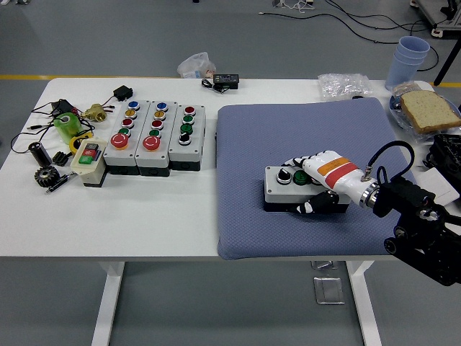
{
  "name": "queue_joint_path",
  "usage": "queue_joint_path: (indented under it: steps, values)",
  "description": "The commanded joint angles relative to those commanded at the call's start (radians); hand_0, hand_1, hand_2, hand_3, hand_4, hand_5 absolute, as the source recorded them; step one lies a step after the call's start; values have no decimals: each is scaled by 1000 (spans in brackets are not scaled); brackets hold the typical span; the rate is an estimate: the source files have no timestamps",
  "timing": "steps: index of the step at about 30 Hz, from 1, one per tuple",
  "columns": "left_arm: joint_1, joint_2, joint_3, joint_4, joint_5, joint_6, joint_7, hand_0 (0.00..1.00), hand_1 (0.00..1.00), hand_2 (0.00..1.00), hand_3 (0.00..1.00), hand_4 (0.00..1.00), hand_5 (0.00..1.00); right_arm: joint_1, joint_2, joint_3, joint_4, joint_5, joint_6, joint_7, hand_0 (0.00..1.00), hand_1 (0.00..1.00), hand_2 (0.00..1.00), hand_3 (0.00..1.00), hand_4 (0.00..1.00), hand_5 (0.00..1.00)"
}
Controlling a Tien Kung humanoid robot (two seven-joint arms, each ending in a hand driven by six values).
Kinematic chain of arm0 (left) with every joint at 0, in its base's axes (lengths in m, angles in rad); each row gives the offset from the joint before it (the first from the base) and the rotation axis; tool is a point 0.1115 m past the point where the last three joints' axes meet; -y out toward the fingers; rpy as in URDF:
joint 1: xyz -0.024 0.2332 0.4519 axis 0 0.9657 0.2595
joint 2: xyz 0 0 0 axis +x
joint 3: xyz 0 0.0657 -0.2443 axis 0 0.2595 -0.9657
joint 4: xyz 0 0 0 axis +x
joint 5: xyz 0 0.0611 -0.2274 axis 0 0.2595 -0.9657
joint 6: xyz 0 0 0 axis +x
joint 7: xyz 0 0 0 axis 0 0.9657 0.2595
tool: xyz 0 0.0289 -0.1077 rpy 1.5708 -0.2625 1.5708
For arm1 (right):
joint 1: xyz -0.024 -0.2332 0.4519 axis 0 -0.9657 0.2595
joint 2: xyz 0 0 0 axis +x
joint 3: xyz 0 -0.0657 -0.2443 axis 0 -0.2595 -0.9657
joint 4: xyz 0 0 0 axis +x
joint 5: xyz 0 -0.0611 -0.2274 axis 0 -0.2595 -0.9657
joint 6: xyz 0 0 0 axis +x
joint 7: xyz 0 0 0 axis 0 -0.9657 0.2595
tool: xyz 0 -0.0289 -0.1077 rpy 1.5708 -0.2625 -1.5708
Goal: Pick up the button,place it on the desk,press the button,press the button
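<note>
Button box, the grey one you're working, lies on the blue-grey pad covering the right half of your white table. Your right hand grips its right end, fingers over the top, thumb on the near side. Three larger button boxes stand left of the pad.

Right part of the button box hidden under the white right hand, so any further button there not visible. Black arm cut off by the right edge. Bread slice and its plate cut by the right edge. Small parts at the tabletop left end include cables, a brass fitting and a small switch box.
</note>
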Motion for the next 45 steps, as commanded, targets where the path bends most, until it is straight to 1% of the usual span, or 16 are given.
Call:
queue_joint_path:
  steps: [5, 6, 11, 12, 14, 17, 18, 23, 24, 28, 29, 30, 33, 41, 45]
  values:
    - [-1, 0, 2, 0, -5, 0, -1, 558, 421, 425, 429, 271, 388, 0, -7, -2, 6, 10, 9, -4, 696, 631, 794, 889, 760, 86]
    - [-2, 0, 2, 0, -4, 0, -1, 559, 422, 425, 430, 271, 388, -1, -7, -2, 6, 16, 11, -6, 719, 645, 813, 967, 771, 85]
    - [-4, 0, 3, 0, -7, 0, -1, 559, 422, 425, 430, 271, 388, -3, -11, 0, 12, 28, 10, -5, 719, 645, 813, 967, 771, 85]
    - [-4, 0, 3, 0, -8, 0, -2, 559, 421, 426, 429, 270, 387, -4, -13, 1, 14, 30, 9, -4, 750, 668, 835, 998, 788, 80]
    - [-5, 0, 2, 0, -8, 0, -1, 559, 421, 426, 429, 270, 387, -4, -17, 5, 24, 31, 8, -1, 750, 668, 835, 998, 788, 80]
    - [-5, 0, -1, 0, -2, -1, 0, 559, 421, 426, 429, 270, 387, -3, -26, 13, 44, 32, 9, 4, 750, 668, 835, 998, 788, 80]
    - [-5, 0, 0, 0, -2, -1, 0, 558, 422, 426, 429, 268, 387, -2, -29, 15, 51, 32, 10, 6, 790, 709, 871, 998, 826, 79]
    - [-5, 0, 0, 0, -1, -2, 0, 558, 422, 426, 429, 268, 387, -4, -44, 30, 87, 28, 19, 5, 790, 709, 871, 998, 826, 79]
    - [-5, 0, 1, 0, 0, -2, 1, 560, 422, 427, 429, 268, 387, -6, -46, 32, 92, 30, 21, 5, 824, 743, 889, 998, 827, 82]
    - [-5, 0, 1, 0, 0, -2, 0, 560, 422, 427, 429, 268, 387, -17, -57, 46, 120, 40, 31, 7, 824, 743, 889, 998, 827, 82]
    - [-4, 0, 0, 0, 0, -2, 0, 560, 422, 427, 429, 268, 387, -22, -62, 55, 136, 44, 33, 6, 824, 743, 889, 998, 827, 82]
    - [-4, 0, -1, 0, 0, -2, 0, 561, 422, 427, 429, 267, 387, -24, -64, 58, 142, 46, 34, 5, 849, 772, 904, 998, 836, 94]
    - [-5, 0, -1, 0, 2, -3, 0, 561, 422, 427, 429, 267, 387, -30, -78, 74, 186, 58, 38, 0, 849, 772, 904, 998, 836, 94]
    - [-4, 0, -2, 0, 8, -4, 0, 560, 421, 427, 429, 271, 386, -33, -82, 75, 214, 64, 50, -17, 858, 786, 913, 998, 839, 90]
    - [-3, 0, -1, 0, -3, -3, -1, 559, 421, 427, 429, 268, 387, -48, -93, 110, 270, 71, 52, -26, 866, 788, 918, 998, 847, 94]
